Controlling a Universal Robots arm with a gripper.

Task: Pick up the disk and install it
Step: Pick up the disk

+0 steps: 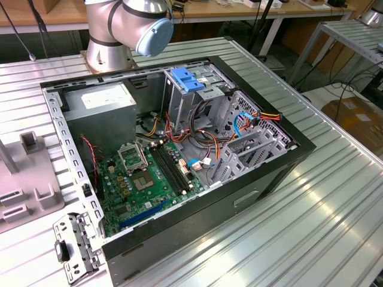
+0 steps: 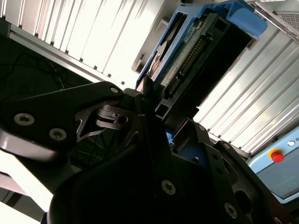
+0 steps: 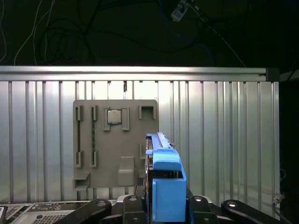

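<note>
The gripper (image 3: 166, 204) pinched the disk (image 3: 166, 179) from both sides and held it up on its edge. The blue carrier end of the disk faced the first wrist view. Past the disk lay the ribbed metal table (image 3: 224, 140) and a grey tray (image 3: 117, 154) with a small square chip (image 3: 116, 116) on it. In the exterior view, an open computer case (image 1: 269, 173) lay on the table.

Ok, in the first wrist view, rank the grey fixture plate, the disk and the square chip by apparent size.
1. grey fixture plate
2. disk, though it sits nearer the camera, in the gripper, so it looks enlarged
3. square chip
</note>
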